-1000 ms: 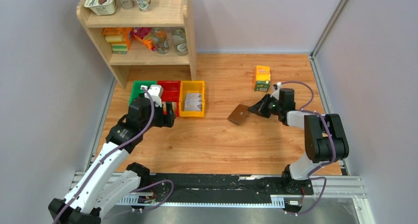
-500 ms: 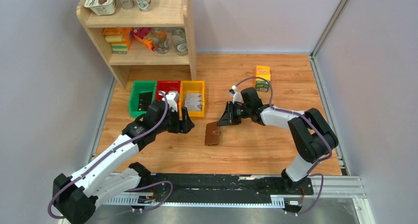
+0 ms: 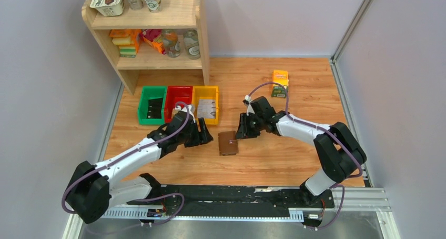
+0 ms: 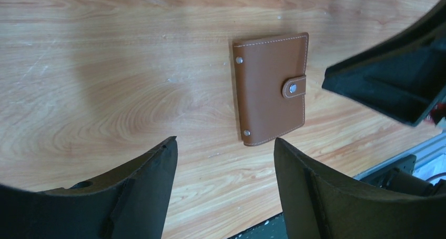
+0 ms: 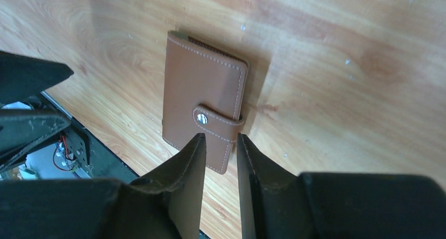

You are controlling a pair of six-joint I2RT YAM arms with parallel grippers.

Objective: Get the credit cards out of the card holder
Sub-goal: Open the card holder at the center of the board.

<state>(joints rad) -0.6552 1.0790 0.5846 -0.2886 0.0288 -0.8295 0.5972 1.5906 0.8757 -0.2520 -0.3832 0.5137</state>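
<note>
The card holder is a brown leather wallet lying flat and closed on the wooden table, its clasp tab snapped shut. No credit cards show; anything inside is hidden. My left gripper is open and empty just left of the holder. In the left wrist view the holder lies beyond my spread left gripper. My right gripper hovers at the holder's right edge. In the right wrist view its jaws stand a narrow gap apart over the clasp tab of the holder, gripping nothing.
Green, red and yellow bins sit behind the left gripper. A wooden shelf with jars and cups stands at the back left. An orange-green carton stands at the back right. The table's front rail is well in front of the holder.
The holder went from the right side to the table's middle with the right gripper, then stayed put. The left gripper has moved right, close to the holder.
</note>
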